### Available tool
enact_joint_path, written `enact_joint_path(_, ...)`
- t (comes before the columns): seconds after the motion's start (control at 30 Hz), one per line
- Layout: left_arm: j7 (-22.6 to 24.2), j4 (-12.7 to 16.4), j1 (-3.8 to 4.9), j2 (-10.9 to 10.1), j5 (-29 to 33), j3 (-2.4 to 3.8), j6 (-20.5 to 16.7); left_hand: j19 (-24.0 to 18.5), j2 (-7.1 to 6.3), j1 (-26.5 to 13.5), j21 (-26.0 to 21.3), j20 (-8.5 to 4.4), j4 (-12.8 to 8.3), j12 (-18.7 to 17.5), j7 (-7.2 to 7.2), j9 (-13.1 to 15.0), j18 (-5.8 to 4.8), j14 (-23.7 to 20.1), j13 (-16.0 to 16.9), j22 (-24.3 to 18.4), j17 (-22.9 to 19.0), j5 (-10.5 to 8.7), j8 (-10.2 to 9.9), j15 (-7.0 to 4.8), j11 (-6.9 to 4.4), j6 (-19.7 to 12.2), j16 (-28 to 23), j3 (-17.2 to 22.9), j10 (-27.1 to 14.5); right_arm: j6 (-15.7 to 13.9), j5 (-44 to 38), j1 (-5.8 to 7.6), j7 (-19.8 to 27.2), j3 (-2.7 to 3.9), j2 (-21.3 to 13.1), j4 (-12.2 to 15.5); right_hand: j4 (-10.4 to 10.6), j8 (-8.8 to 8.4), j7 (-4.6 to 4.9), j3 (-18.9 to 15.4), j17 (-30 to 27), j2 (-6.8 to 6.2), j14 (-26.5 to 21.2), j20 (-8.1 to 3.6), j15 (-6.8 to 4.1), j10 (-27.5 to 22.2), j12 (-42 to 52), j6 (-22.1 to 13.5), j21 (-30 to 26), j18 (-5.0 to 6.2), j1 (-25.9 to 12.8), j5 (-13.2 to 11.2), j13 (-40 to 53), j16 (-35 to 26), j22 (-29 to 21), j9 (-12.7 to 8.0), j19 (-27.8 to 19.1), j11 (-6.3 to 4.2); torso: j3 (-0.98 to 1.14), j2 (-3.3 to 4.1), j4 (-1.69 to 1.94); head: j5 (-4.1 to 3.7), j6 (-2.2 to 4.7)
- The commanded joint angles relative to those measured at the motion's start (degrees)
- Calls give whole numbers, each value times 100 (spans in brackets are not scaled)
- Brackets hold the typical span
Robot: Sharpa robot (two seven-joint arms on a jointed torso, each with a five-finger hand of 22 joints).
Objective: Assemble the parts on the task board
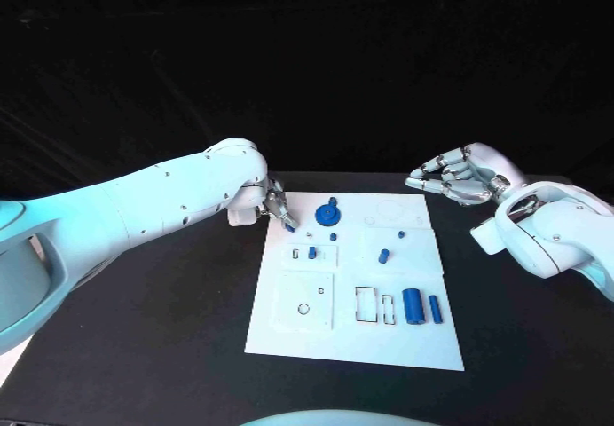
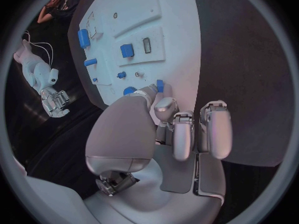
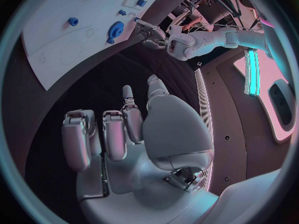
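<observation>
Task board (image 1: 288,342) lies between our hands, left hand (image 1: 272,206) at its far left corner pinching a small blue part (image 1: 288,223), right hand (image 1: 457,177) curled empty beyond; next we must seat that part, we judge.

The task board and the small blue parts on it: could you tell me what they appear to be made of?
The task board looks like a rigid white plate, probably plastic or coated sheet: flat, matte, with thin dark outlines and shallow panels. The blue gear and the blue cylinder look like moulded or printed plastic: uniform saturated colour and a soft sheen, no metallic glint. The pictures cannot settle it for certain.
</observation>
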Motion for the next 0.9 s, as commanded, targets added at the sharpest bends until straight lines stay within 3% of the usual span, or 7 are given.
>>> enact_joint_path(0.03,140,171,-3,-85,170,2,-396,268,-18,-108,35,36,-863,13,-4,21,26,602,4,759,1508,-39,36,26,-8,37,18,936,54,68,-36,-4,22,0,3,2,-10,37,4,-31,648,43,423,-46,-40,5,-16,-39,-26,69,-21,13,578,-37,911,6,231,-34,2,-6,4,3,1)
enact_joint_path(0.4,111,1063,-34,-626,294,-3,-976,292,-91,-206,77,29,-940,53,-15,52,14,602,41,809,1508,-26,70,18,-19,67,18,1089,99,65,-36,-4,23,0,-5,4,-10,37,4,-31,648,43,423,-46,-40,5,-16,-39,-26,69,-21,13,578,-37,911,6,231,-34,7,-5,8,20,12)
enact_joint_path(0.63,47,1570,-173,-933,359,-18,-1224,305,-139,-261,100,22,-990,80,-22,63,7,602,70,837,1508,17,85,12,-28,99,18,1187,134,65,-36,-6,23,0,-10,-8,-10,37,4,-31,648,43,423,-46,-40,5,-16,-39,-26,69,-21,13,578,-37,911,6,231,-34,4,-6,17,29,-2)
enact_joint_path(0.9,25,1884,-323,-1064,282,-58,-1343,310,-159,-286,107,19,-1011,91,-23,68,5,602,82,846,1508,45,91,9,-30,109,18,1232,148,64,-36,-10,28,0,-10,-13,-10,37,4,-31,648,43,423,-46,-40,5,-16,-39,-26,69,-21,13,578,-37,911,6,231,-34,-6,1,8,39,-18)
